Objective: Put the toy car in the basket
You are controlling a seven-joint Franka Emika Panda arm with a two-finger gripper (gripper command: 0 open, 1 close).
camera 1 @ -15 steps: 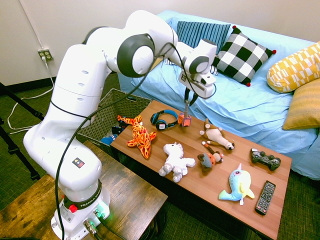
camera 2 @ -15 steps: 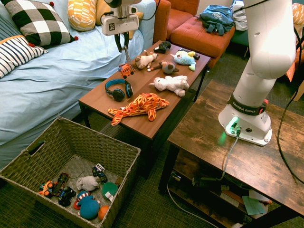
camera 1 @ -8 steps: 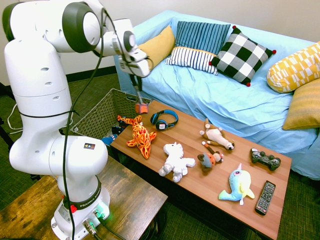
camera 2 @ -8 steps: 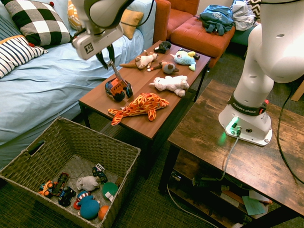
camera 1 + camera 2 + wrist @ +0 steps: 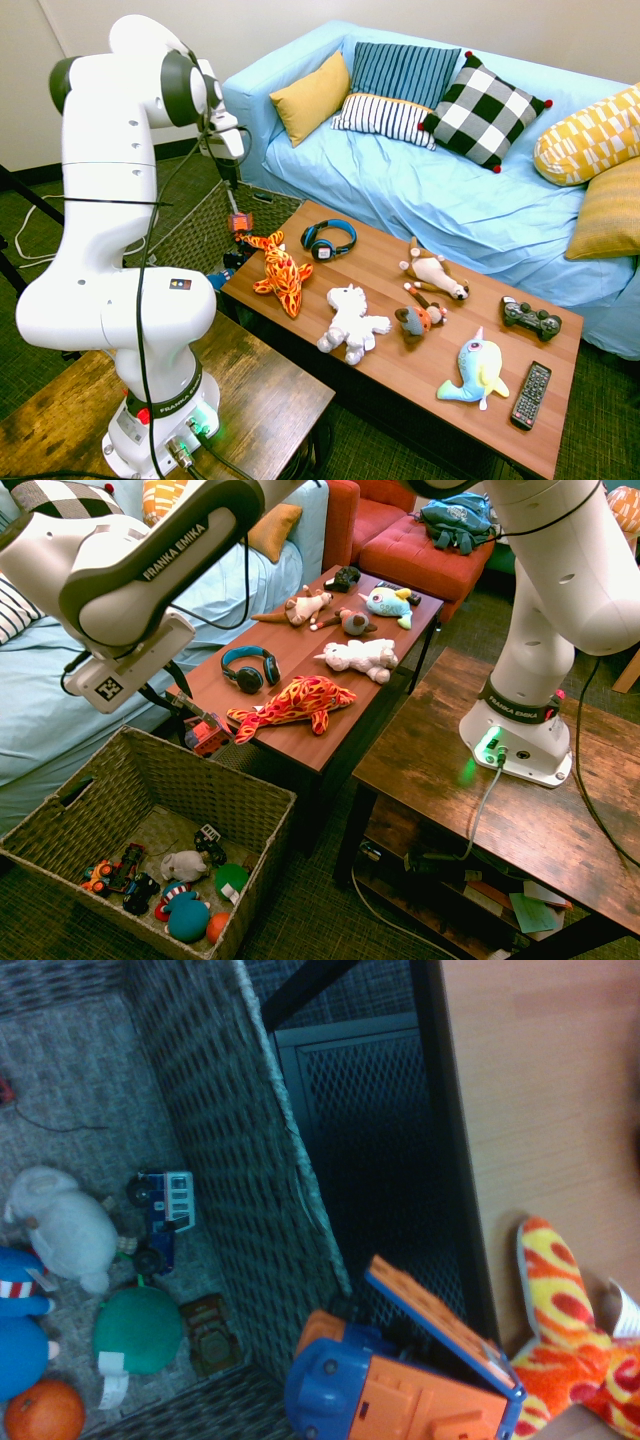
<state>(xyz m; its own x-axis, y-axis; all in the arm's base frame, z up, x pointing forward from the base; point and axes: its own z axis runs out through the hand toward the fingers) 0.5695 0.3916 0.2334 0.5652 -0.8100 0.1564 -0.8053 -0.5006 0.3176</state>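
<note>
A large woven wicker basket [image 5: 262,850] sits at left, on the floor, with toys inside. Just above and beyond its far rim, the jaws [image 5: 168,702] are clenched on an orange-red toy car [image 5: 208,736], which hangs below them, tilted, between basket and surface [image 5: 305,742]. The coming move turns on that offset: the car seems to need carrying further over the basket's opening before release. To the right, a flame-patterned plush toy [image 5: 298,708] lies on the surface.

A living room is suggested by the sofa [image 5: 440,200] draped in a light blue cover, the patterned cushions [image 5: 492,112] laid along it, and the low wooden coffee table [image 5: 400,330] on which soft toys [image 5: 352,322] are spread.
</note>
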